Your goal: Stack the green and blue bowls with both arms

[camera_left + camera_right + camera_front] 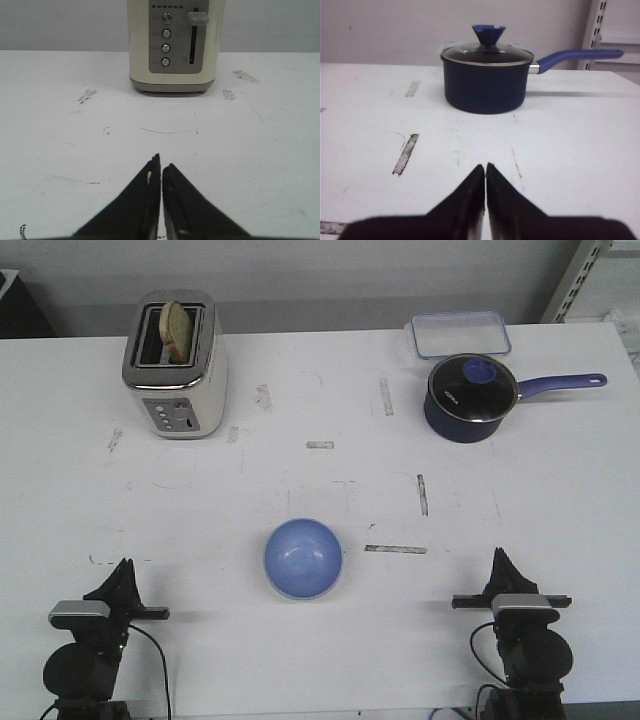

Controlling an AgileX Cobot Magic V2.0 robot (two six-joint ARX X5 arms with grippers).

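Both pointed black grippers, left (161, 170) and right (485, 170), closed and empty (green bowl unseen): hover on either side of smooth periwinkle-blue bowl (303, 558).

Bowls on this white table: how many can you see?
1. A light periwinkle blue round bowl sits near the table's front middle, between both arms. It may hide a second bowl nested beneath; no green bowl shows.

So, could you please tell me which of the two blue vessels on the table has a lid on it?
The dark navy saucepan at the far right has a glass lid and long handle; the light blue bowl near the front centre sits open.
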